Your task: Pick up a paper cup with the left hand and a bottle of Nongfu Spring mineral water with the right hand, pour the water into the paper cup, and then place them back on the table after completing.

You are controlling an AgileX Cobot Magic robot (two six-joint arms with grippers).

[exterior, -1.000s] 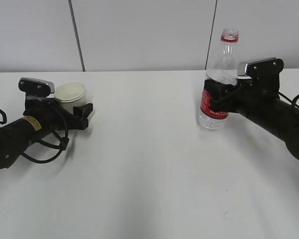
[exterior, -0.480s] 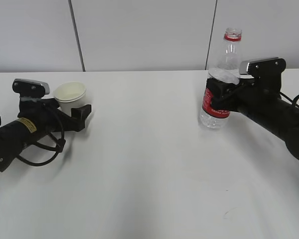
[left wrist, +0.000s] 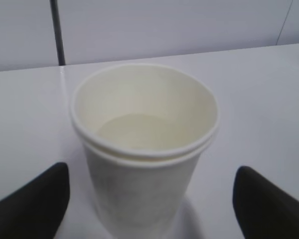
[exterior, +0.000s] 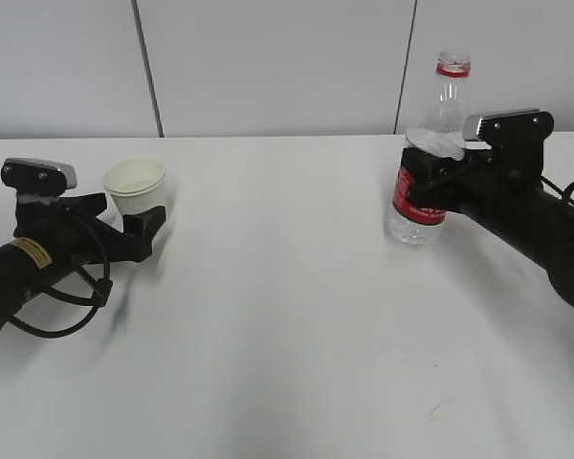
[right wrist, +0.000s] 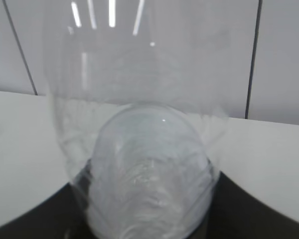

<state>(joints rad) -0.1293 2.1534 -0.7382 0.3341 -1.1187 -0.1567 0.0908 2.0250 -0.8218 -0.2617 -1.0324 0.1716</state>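
The white paper cup [exterior: 136,184] stands upright on the white table [exterior: 287,325] at the far left. My left gripper [exterior: 129,212] is open, with a black finger on either side of the cup and a gap to each. In the left wrist view the cup [left wrist: 144,164] fills the middle between the fingers [left wrist: 40,199] of the left gripper [left wrist: 149,204]. The clear, uncapped bottle [exterior: 432,124] with a red label stands on the table at the right. My right gripper [exterior: 419,186] is shut on its middle. The right wrist view shows the bottle [right wrist: 139,124] pressed between the jaws of the right gripper [right wrist: 149,214]. I cannot make out the water.
A small dark scuff mark [exterior: 442,409] lies on the table near the front right. A grey panelled wall [exterior: 268,67] rises behind the table's far edge. Loose black cables [exterior: 62,306] hang by the left arm.
My left arm has drawn back to the left, so the cup now sits near the fingertips instead of deep between the fingers. The bottle and right gripper have shifted slightly right.
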